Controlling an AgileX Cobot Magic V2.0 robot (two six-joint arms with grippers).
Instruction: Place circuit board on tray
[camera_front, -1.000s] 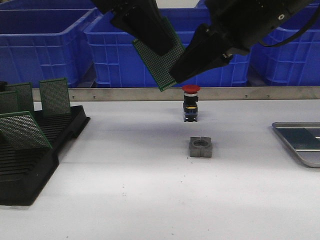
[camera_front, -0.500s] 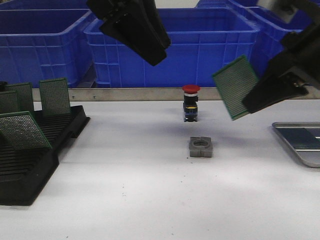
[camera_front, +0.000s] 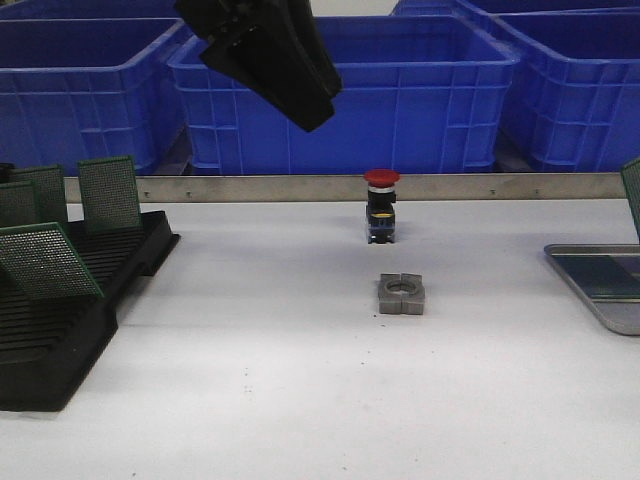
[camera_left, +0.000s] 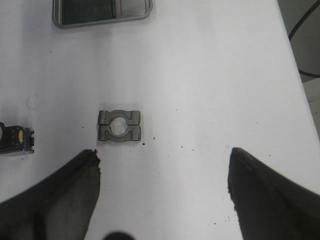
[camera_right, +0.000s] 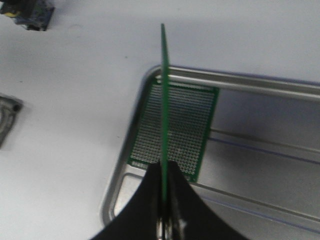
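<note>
The right gripper (camera_right: 165, 220) pinches a green circuit board (camera_right: 163, 100) by its edge and holds it up on end above the grey metal tray (camera_right: 260, 85). Another green board (camera_right: 177, 130) lies flat in the tray's corner, right under it. The left gripper (camera_left: 162, 185) hangs open and empty over the grey metal clamp block (camera_left: 119, 125), well apart from the tray.

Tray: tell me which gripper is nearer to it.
Right. The right gripper holds a board edge-on directly above the tray, where another board already lies. The left gripper hangs open over the table's middle, above the metal clamp, far from it.
</note>
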